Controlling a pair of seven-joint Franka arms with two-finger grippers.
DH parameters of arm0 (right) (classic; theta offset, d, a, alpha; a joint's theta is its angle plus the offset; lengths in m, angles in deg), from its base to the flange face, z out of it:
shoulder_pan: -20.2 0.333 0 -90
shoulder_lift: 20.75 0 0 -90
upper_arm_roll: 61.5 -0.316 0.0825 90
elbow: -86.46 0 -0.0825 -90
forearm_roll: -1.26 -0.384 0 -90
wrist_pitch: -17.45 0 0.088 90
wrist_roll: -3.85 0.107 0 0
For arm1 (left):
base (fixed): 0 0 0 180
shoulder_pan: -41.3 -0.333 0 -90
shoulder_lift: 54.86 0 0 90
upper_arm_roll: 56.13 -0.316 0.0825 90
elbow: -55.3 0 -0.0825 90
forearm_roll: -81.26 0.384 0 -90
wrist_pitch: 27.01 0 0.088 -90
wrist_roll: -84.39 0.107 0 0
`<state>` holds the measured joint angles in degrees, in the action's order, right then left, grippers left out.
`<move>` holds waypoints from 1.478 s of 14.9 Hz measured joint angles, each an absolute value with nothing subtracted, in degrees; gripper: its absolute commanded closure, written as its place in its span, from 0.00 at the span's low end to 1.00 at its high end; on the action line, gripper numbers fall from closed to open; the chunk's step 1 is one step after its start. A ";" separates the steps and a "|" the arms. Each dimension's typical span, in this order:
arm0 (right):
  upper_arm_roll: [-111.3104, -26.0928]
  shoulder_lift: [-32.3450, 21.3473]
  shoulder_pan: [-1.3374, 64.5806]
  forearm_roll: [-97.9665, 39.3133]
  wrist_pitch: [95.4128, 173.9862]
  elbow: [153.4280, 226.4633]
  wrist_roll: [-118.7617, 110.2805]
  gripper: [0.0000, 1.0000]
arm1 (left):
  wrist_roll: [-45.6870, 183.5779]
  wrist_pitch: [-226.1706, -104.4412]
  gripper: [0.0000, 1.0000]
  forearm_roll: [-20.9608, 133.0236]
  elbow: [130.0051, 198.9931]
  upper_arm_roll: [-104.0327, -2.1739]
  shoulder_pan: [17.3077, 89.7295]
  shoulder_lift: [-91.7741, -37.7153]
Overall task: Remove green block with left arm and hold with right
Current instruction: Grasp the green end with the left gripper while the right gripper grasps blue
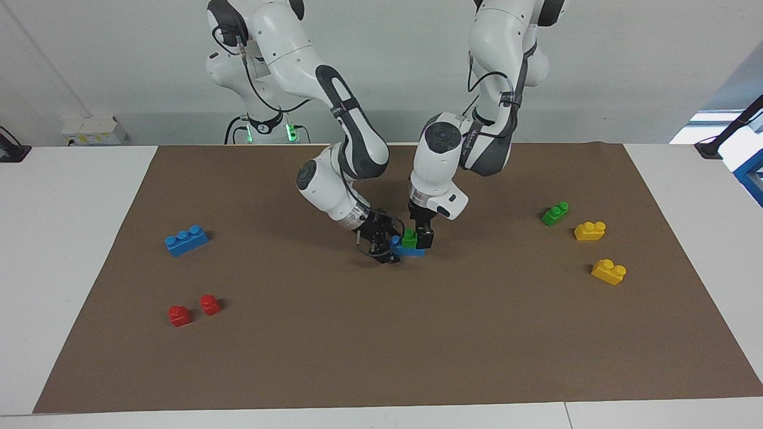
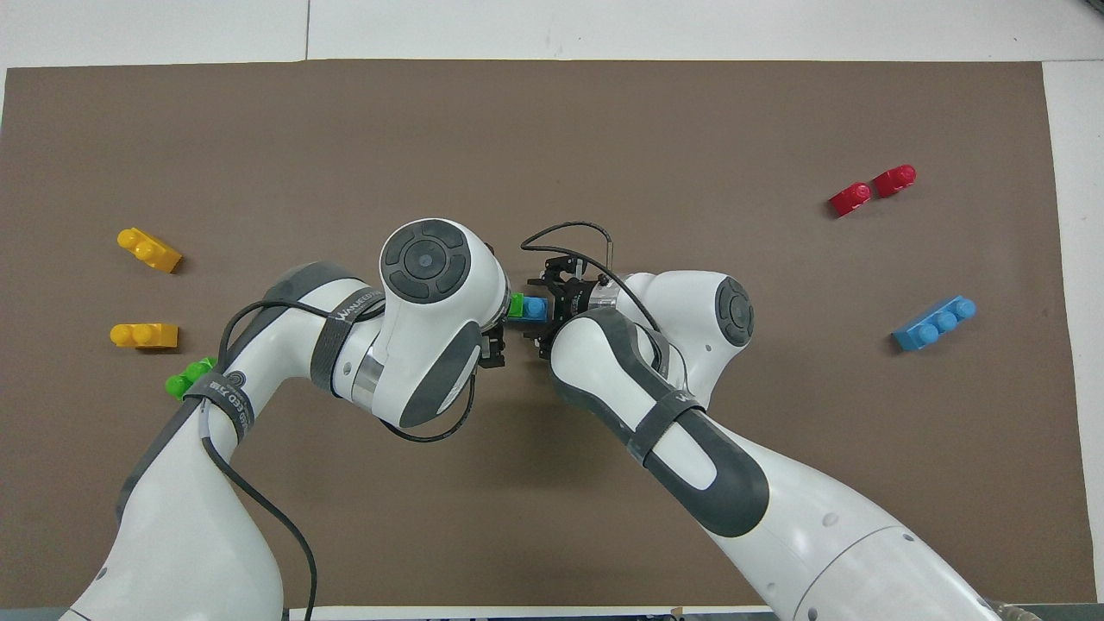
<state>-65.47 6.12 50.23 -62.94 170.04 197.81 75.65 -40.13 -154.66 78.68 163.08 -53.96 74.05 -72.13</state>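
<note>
Overhead view: arms hide most of green block (image 2: 516,305); left pincer (image 1: 419,238) open above and beside it, right pincer (image 1: 384,245) grip apparently unclear.

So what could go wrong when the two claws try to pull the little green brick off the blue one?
The bright green plastic two-stud brick sits stacked on a blue plastic brick in the middle of the brown mat.

1. The right claw is at the blue brick's end; if its grip is weak, both bricks might lift together.
2. The left claw is a little above the green brick and very close to the right claw, so they could bump.
</note>
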 measured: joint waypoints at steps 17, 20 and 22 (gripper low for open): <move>-65.47 6.15 51.68 -62.95 171.17 197.49 71.40 1.00 | -40.85 -155.16 0.16 79.30 165.36 -54.04 74.05 -72.15; -65.47 6.15 51.68 -62.95 171.18 197.49 71.39 1.00 | -41.02 -155.58 0.55 79.43 165.34 -54.14 74.05 -72.13; -65.48 6.15 51.71 -62.95 171.18 197.49 71.16 1.00 | -41.02 -156.06 0.96 79.59 165.09 -54.49 74.02 -72.05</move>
<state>-65.48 6.15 51.71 -62.95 171.18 197.49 71.16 -41.02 -156.06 79.59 165.09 -54.49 74.02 -72.05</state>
